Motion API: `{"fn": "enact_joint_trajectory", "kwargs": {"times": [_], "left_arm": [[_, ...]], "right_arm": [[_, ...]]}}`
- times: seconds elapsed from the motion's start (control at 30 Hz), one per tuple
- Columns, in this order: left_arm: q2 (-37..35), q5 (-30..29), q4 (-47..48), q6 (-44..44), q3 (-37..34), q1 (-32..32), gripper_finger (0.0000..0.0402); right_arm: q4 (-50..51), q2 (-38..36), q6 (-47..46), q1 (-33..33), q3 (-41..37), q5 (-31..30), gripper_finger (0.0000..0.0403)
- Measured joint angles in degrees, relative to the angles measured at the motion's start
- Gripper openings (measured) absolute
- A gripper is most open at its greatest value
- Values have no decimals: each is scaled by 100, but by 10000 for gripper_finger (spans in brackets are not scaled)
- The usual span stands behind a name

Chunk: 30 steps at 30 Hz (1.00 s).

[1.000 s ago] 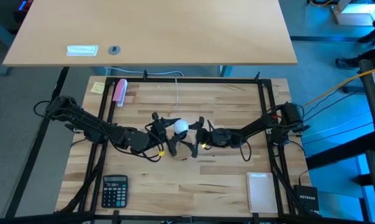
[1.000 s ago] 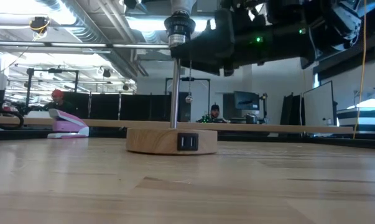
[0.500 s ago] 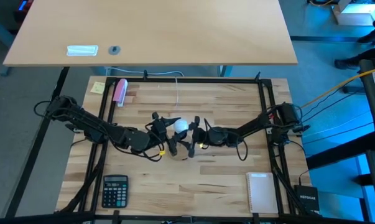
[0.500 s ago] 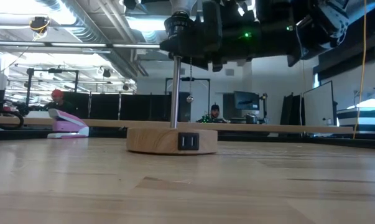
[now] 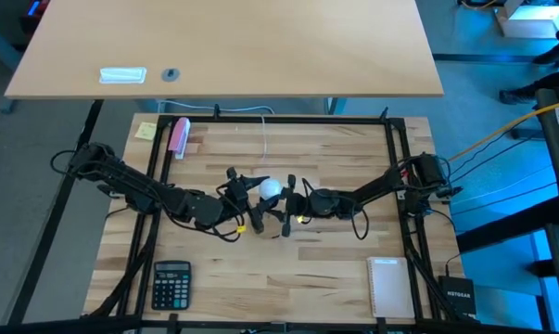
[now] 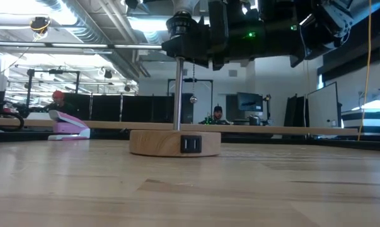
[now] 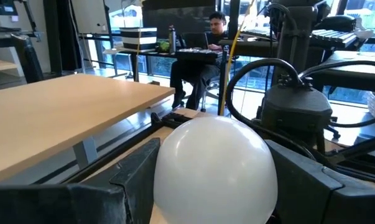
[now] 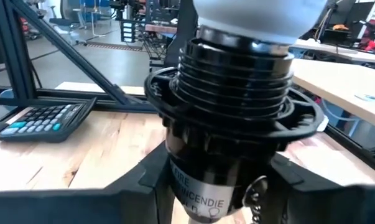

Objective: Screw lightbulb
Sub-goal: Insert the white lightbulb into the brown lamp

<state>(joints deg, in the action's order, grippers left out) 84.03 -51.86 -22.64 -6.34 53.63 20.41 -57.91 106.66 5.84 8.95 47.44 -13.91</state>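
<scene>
The lightbulb [image 5: 271, 189], a white frosted globe, sits in the black threaded socket [image 8: 231, 81] on top of a lamp. The lamp has a thin metal pole [image 6: 178, 94] and a round wooden base [image 6: 174, 142] resting on the table's middle. My left gripper [image 7: 215, 190] reaches in from the table's left and is shut on the bulb's globe [image 7: 215, 165]. My right gripper [image 8: 215, 186] reaches in from the table's right and is shut on the socket just below the bulb. The bulb's screw base is partly hidden inside the socket. My left gripper pinches the bulb's round globe [image 7: 175, 168] between its two fingers, one finger [image 7: 134, 177] on each side, coming level from the table's left. The bulb stands upright in the socket. My right gripper pinches the socket's smooth lower body [image 8: 175, 180] below the threaded collar, between its two fingers [image 8: 147, 183], coming level from the table's right. The socket stays upright on its pole.
A calculator [image 5: 171, 283] lies at the near left and a white notepad [image 5: 388, 286] at the near right. A pink stapler [image 5: 179, 135] and a yellow sticky note [image 5: 146, 130] are at the far left. A white cord [image 5: 264, 130] runs to the far edge.
My right gripper has moved toward the table's left, from just right of the lamp's top onto the socket, where it now flanks it. My left gripper has stayed on the bulb.
</scene>
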Motion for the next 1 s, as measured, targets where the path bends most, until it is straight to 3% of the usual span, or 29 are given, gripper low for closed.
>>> {"fn": "enact_joint_trajectory", "kwargs": {"times": [0.23, 0.4, 0.73, 1.0], "left_arm": [[12, 32, -492, 401, -3, 203, 239], [-4, 571, -1075, 696, 4, 290, 239], [1, 2894, -1336, 953, 185, -119, 239], [2, 4623, -1390, 896, 186, -565, 239]], "right_arm": [[599, -573, 30, -4, -42, 804, 149], [923, -1064, -182, -5, -42, 1855, 149], [1193, -1498, -607, -15, 22, 4005, 149], [1941, -1498, -741, -15, 434, 5131, 149]]}}
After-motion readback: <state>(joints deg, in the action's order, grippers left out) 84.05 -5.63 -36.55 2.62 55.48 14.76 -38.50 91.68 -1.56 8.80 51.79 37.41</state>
